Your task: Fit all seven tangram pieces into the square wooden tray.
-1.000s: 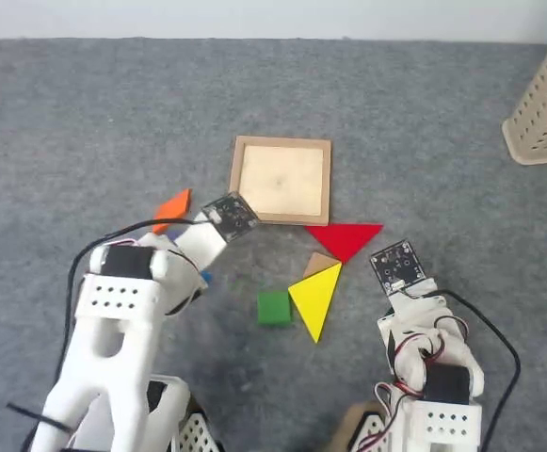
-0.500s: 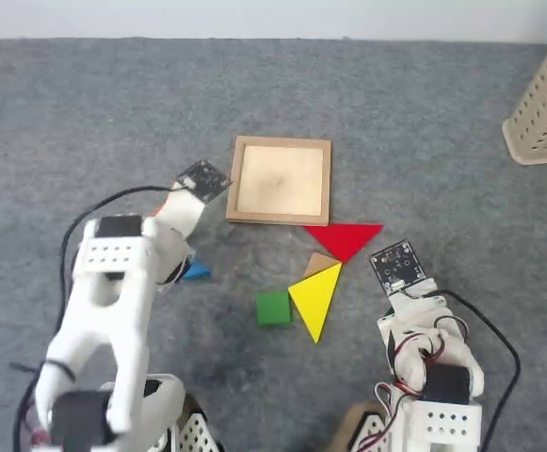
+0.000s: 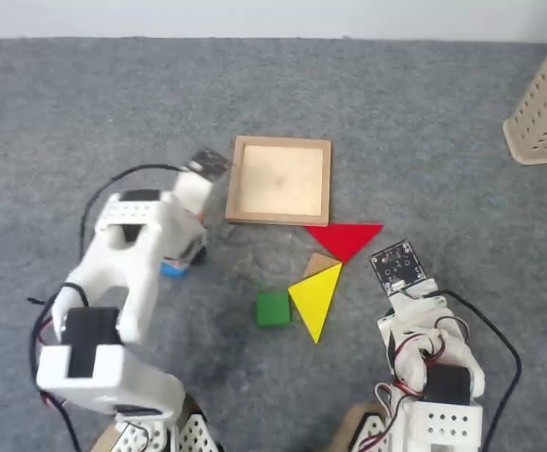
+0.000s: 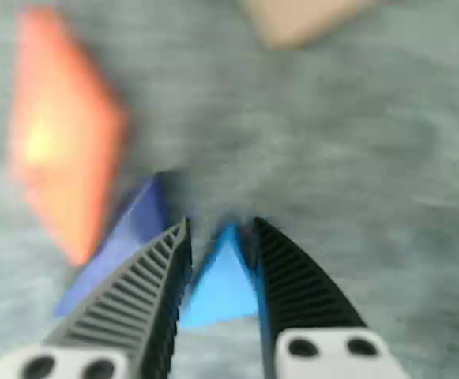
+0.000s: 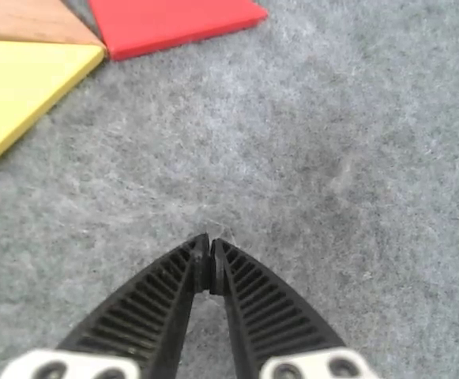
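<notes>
No readable text, labels, numbers or signs on any surface.

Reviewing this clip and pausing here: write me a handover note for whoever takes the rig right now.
Left gripper: part open around the light blue triangle, beside the orange piece and dark blue piece, near the tray.
Right gripper: shut, holding nothing, over the carpet near the red triangle and yellow triangle.
Green square and tan piece lie beside those two.
Done: no piece in the tray. Left: all seven.

tray (image 3: pixel 281 179) empty — light-blue triangle (image 4: pixel 220 286) not yet gripped
</notes>
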{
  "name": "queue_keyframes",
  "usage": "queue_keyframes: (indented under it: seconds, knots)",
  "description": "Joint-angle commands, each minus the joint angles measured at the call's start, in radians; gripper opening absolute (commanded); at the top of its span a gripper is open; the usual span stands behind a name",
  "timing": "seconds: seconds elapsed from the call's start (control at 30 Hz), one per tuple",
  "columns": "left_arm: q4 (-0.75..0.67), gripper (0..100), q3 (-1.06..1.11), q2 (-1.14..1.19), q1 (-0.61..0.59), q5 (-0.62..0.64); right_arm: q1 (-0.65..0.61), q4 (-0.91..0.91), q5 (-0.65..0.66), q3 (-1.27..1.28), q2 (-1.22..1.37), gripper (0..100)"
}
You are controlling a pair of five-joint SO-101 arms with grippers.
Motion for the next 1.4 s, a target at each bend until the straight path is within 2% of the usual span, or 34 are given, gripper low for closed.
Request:
queue_keyframes:
  seconds: [0.0, 0.1, 0.2, 0.33, 0.47, 0.6, 0.73, 0.9, 1.1, 1.37]
  knots:
    - [0.044, 11, -0.096, -0.018, -0.051, 0.014, -0.005, -0.004, 0.014, 0.018, -0.012, 0.6]
    - [0.103, 11, -0.128, -0.061, 0.012, 0.054, -0.005, -0.059, 0.014, 0.018, -0.013, 0.6]
    - [0.130, 11, -0.153, -0.149, 0.107, 0.175, 0.019, -0.150, 0.021, 0.009, -0.012, 0.6]
    - [0.117, 11, -0.166, -0.252, 0.190, 0.330, 0.027, -0.163, 0.074, -0.055, -0.010, 1.1]
    - [0.046, 11, -0.128, -0.255, 0.167, 0.439, 0.031, -0.163, 0.074, -0.106, -0.002, 9.5]
    - [-0.017, 11, -0.033, -0.258, 0.150, 0.523, 0.007, -0.174, 0.066, -0.187, 0.111, 8.6]
    - [-0.072, 11, 0.015, -0.255, 0.155, 0.537, -0.073, -0.163, -0.014, -0.404, 0.380, 8.4]
    - [-0.166, 11, 0.073, -0.264, 0.126, 0.539, -0.252, -0.105, -0.121, -0.723, 0.812, 8.4]
    - [-0.219, 11, 0.070, -0.264, -0.020, 0.718, -0.412, -0.101, -0.247, -1.048, 1.256, 8.5]
    - [-0.222, 11, 0.068, -0.265, -0.037, 0.733, -0.438, -0.133, -0.358, -1.464, 1.730, 9.0]
